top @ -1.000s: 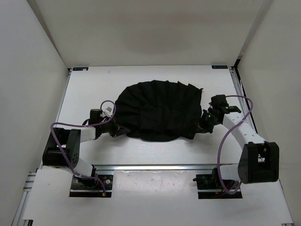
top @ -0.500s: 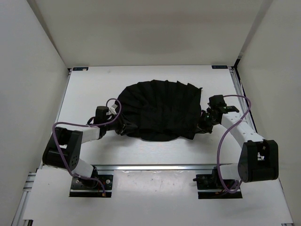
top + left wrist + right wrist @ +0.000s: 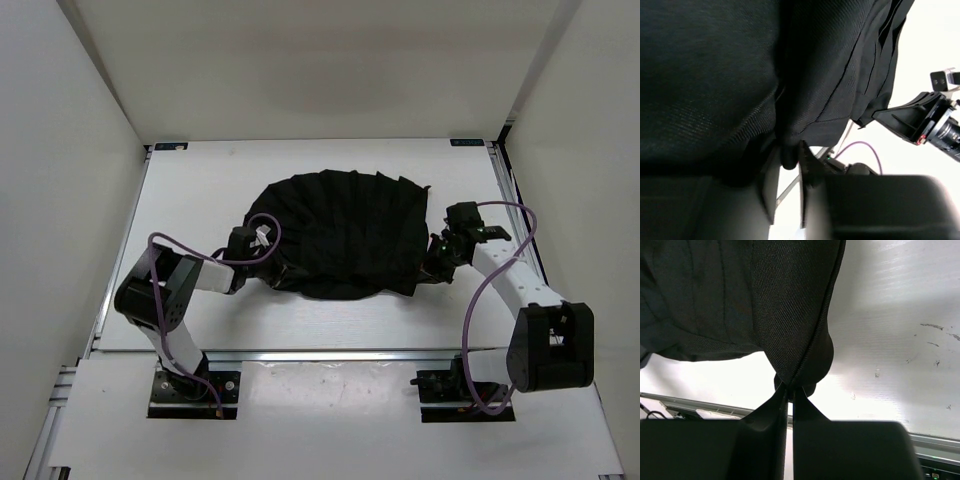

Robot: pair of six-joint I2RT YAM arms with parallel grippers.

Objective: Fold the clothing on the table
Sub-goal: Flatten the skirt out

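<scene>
A: Where is the clothing?

B: It lies spread on the table, between the two grippers, a dark pleated fan shape with its curved hem toward the arms. Both grippers meet it at that near hem, one at each end.

A: What is the right gripper doing?

B: It is pinched tight on the garment's corner. In the right wrist view a pucker of cloth is drawn into the closed jaws at the gripper, and the fabric spreads up and leftward from the fingertips. Bare table shows to the right of the fingers.

A: And the left gripper?

B: It is partly open. In the left wrist view the two fingers stand with a clear gap between them, and a fold of the cloth's edge hangs down into that gap at the gripper. Whether the fingers press on that fold I cannot tell. The rest of the cloth fills the view above and left of the fingertips.

A: Anything else around the left gripper?

B: Beyond its fingers, to the right, the other arm's gripper shows at the far corner of the hem, with a purple cable looping below. From above, a purple cable also curls over the left wrist.
</scene>
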